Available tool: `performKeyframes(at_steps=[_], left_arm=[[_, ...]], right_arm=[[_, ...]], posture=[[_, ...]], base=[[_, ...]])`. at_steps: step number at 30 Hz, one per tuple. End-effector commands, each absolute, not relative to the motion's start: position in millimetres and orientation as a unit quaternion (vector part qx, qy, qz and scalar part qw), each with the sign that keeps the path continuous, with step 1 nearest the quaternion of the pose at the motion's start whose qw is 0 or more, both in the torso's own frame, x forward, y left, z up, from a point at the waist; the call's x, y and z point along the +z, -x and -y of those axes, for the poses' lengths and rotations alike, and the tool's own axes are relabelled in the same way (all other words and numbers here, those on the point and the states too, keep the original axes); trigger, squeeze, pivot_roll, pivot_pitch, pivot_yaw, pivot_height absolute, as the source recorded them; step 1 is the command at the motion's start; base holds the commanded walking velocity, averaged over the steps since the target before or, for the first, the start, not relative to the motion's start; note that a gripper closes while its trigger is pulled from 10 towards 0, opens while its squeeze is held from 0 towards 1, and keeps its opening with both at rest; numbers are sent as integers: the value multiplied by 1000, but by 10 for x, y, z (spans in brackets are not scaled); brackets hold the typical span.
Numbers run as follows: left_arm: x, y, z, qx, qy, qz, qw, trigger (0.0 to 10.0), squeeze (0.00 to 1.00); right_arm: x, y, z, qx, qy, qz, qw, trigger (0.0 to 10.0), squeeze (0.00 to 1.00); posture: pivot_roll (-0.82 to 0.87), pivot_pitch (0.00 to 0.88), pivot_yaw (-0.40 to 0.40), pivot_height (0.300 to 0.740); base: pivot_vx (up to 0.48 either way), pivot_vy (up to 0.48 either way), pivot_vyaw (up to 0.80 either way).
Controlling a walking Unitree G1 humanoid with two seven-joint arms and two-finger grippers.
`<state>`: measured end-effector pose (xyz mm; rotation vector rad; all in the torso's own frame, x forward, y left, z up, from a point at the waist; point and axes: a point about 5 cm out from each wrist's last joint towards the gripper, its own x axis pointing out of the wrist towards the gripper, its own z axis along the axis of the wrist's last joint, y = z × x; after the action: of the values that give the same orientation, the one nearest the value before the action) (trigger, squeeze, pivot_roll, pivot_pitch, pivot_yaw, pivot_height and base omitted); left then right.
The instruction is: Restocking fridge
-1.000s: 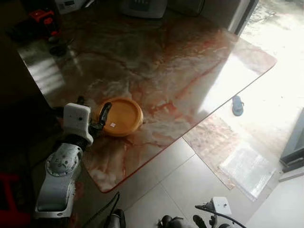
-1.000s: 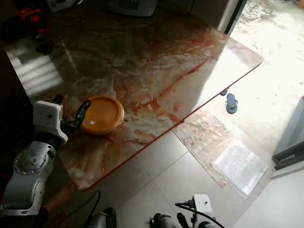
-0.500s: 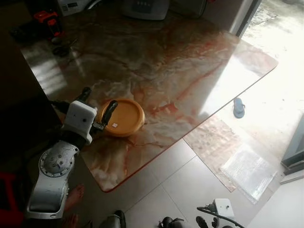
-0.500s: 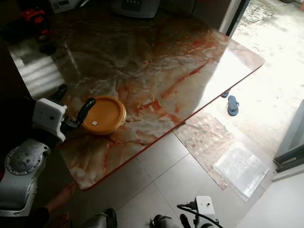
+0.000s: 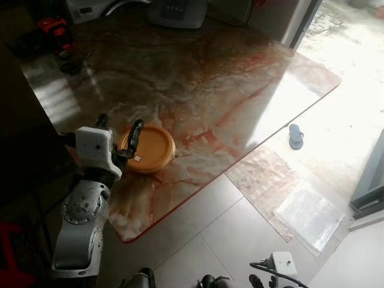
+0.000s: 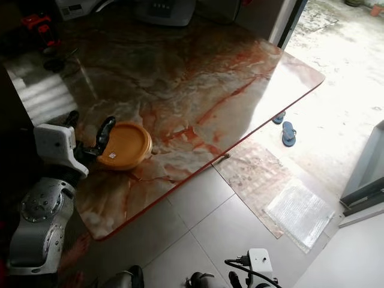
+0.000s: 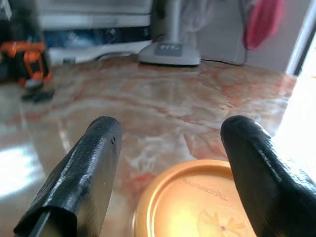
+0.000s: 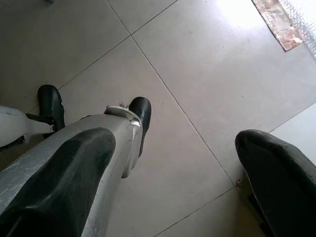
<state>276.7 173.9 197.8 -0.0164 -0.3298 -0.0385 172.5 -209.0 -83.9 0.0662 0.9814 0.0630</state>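
Observation:
A round orange container with a flat lid (image 5: 148, 148) lies near the front left corner of the marble table (image 5: 198, 78). My left gripper (image 5: 118, 132) stands open at its left edge, one black finger (image 5: 134, 135) over the lid and the other finger (image 5: 101, 121) out to the left of it. In the left wrist view the lid (image 7: 197, 202) sits low between the two spread fingers (image 7: 89, 168). My right arm hangs by my leg, its gripper (image 8: 173, 163) open above the tiled floor.
A grey appliance (image 5: 177, 12) and a white box (image 5: 90, 9) stand at the table's far edge, red and black tools (image 5: 53, 29) at the far left. A blue sandal (image 5: 295, 135) and a plastic mat (image 5: 309, 213) lie on the floor to the right. A person's bare foot (image 6: 75, 247) shows under the table.
The camera has shifted a little. My left gripper stays open at the orange container's left edge, with no clear move of the container.

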Motion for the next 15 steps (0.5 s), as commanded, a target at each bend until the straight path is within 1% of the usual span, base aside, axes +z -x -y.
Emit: performKeyframes(at_steps=[1, 2, 7, 9, 10, 13, 14, 15], left_arm=[[1972, -2698, -1822, 1, 42, 162, 986, 10000, 0], [1974, -2690, -1830, 4, 49, 164, 985, 10000, 0], [1935, -2630, -2066, 75, 134, 156, 976, 10000, 0], [1912, -2633, -2098, 85, 146, 147, 975, 10000, 0], [1912, -2633, -2098, 85, 146, 147, 975, 10000, 0], [1808, -2668, -2031, 42, 212, 112, 970, 10000, 0], [1808, -2668, -2031, 42, 212, 112, 970, 10000, 0], [1763, -2681, -1986, 24, 241, 93, 966, 10000, 0]], right_arm=[[-869, -1648, 2114, 26, -34, -481, 876, 10000, 0], [-869, -1648, 2114, 26, -35, -481, 876, 10000, 0], [-867, -1654, 2111, 27, -35, -481, 875, 10000, 0], [-867, -1656, 2110, 28, -36, -481, 875, 10000, 0], [-867, -1656, 2110, 28, -36, -481, 875, 10000, 0], [-865, -1662, 2105, 28, -36, -480, 876, 10000, 0], [-865, -1662, 2105, 28, -36, -480, 876, 10000, 0], [-865, -1663, 2106, 25, -38, -479, 877, 10000, 0]], posture=[[51, 214, -84, 740], [52, 215, -84, 740], [60, 224, -83, 740], [61, 225, -84, 740], [61, 225, -84, 740], [59, 226, -84, 740], [59, 226, -84, 740], [56, 227, -85, 740]], base=[[0, 0, 0], [0, 0, 0], [0, 0, 0], [0, 0, 0], [0, 0, 0], [0, 0, 0], [0, 0, 0], [0, 0, 0]])
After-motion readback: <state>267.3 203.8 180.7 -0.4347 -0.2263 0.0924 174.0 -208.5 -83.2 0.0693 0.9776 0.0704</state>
